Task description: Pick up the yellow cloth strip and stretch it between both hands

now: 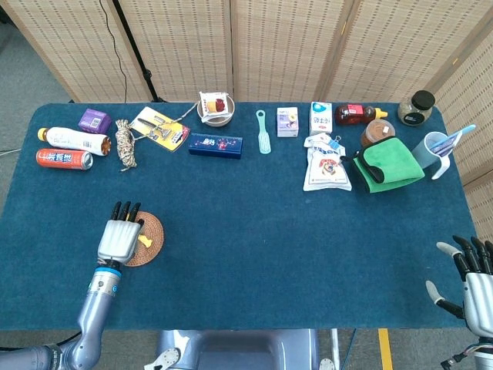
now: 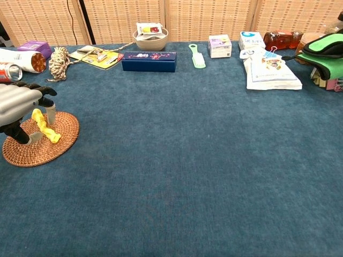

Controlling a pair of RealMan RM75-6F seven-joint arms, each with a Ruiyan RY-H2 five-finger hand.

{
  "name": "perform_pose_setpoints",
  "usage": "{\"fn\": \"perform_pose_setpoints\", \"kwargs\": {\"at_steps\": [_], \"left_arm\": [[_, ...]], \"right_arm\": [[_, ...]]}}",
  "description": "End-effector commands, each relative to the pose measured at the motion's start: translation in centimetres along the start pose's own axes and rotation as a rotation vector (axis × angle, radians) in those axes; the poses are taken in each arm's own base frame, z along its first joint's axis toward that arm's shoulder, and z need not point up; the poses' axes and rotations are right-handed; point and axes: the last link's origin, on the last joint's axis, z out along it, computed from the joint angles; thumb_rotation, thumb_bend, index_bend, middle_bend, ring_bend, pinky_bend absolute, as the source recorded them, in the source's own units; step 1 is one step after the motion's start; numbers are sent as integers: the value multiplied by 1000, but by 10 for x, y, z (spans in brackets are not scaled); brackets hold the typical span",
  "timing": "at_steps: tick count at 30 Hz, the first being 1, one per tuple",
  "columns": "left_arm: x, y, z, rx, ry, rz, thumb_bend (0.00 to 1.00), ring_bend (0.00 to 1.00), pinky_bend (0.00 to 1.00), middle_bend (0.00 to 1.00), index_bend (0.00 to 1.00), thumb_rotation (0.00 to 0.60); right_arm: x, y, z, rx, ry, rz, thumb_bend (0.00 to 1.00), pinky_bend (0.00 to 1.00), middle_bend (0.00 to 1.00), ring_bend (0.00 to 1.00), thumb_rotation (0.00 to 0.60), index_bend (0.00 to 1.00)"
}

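My left hand [image 1: 119,240] hovers over the round woven coaster [image 1: 151,245] at the front left and has let go of the yellow cloth strip [image 2: 45,126], which lies crumpled under its fingers in the chest view. In the head view only a small yellow bit [image 1: 143,241] shows beside the hand. The same left hand [image 2: 19,104] is at the left edge of the chest view above the coaster [image 2: 59,142]. My right hand [image 1: 471,281] is at the front right corner, fingers spread, holding nothing. It does not show in the chest view.
Along the far edge lie a bottle [image 1: 73,140], a can [image 1: 64,159], a rope bundle [image 1: 125,144], a blue box [image 1: 215,145], a bowl [image 1: 215,110], a white pouch [image 1: 326,163], a green cloth [image 1: 387,164] and a cup [image 1: 435,149].
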Motion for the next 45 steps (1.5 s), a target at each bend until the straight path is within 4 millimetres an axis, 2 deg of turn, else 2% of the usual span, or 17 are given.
{"fn": "perform_pose_setpoints", "kwargs": {"at_steps": [1, 6, 10, 16, 21, 26, 36, 45], "left_arm": [[0, 1, -1, -11, -13, -3, 350, 0, 11, 62, 375, 600], [5, 1, -3, -46, -29, -22, 351, 0, 11, 8, 239, 600], [12, -8, -5, -89, -22, -38, 350, 0, 11, 1, 206, 600], [18, -34, 0, -172, 2, -1, 351, 0, 2, 0, 264, 600], [24, -59, 9, -298, -3, 107, 350, 0, 0, 0, 317, 600], [24, -77, 18, -323, -11, 95, 351, 0, 0, 0, 324, 600], [17, -96, 30, -317, -26, 104, 351, 0, 0, 0, 323, 600], [9, -98, 46, -307, -30, 80, 351, 0, 0, 0, 339, 600]], "right_arm": [[0, 0, 0, 1, 1, 1, 308, 0, 133, 70, 600, 243], [1, 1, 0, -2, 6, 2, 307, 0, 133, 70, 600, 243], [0, 1, 0, -2, 3, 2, 307, 0, 133, 71, 600, 242], [-2, -1, 2, 2, -2, 1, 307, 0, 133, 70, 600, 241], [-2, -2, 2, 3, -2, -2, 307, 0, 133, 70, 600, 239], [-4, -5, 3, 4, -8, -4, 307, 0, 133, 70, 600, 236], [-7, -9, 4, 1, -15, -12, 307, 0, 133, 70, 600, 235], [-8, -11, 5, -2, -16, -20, 307, 0, 133, 71, 600, 233]]}}
